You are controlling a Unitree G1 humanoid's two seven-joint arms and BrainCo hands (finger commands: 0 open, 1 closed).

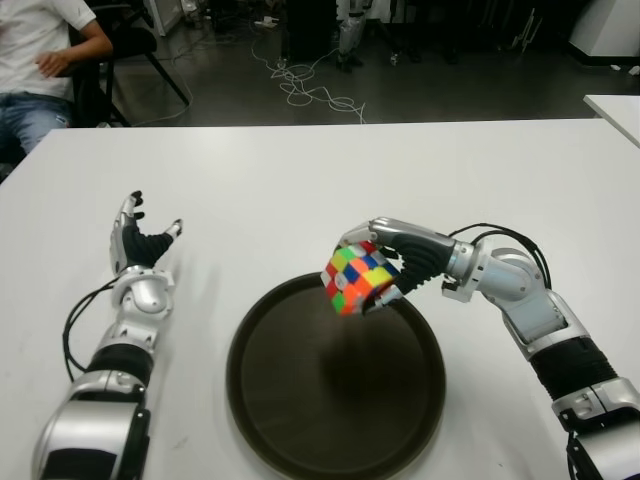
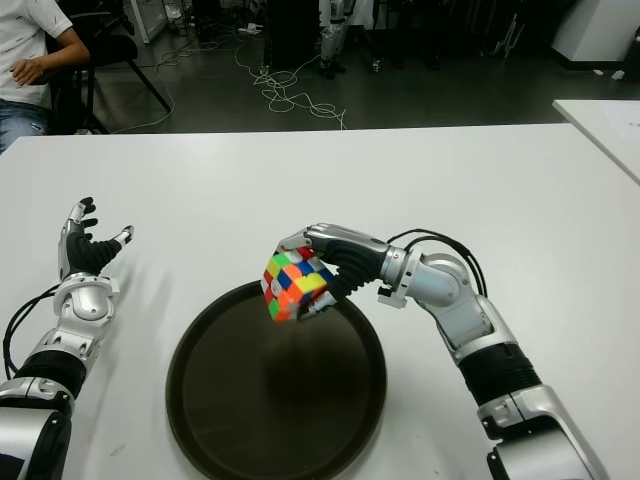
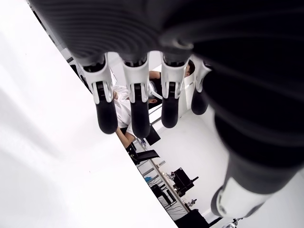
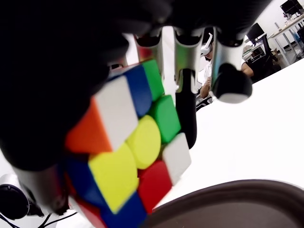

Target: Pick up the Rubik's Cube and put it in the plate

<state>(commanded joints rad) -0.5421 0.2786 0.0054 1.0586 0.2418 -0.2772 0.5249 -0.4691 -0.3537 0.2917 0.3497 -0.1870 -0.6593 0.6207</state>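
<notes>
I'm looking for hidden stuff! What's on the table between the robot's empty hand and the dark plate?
Nothing: in the left eye view only bare white table lies between the open left hand and the plate.

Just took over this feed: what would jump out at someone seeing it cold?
The bright Rubik's Cube, gripped in the right hand above the far rim of the dark round plate. The left hand shows open to the plate's left, and a seated person is beyond the white table.

Right hand (image 1: 385, 262) curled in a grasp; left hand (image 1: 140, 245) spread.
</notes>
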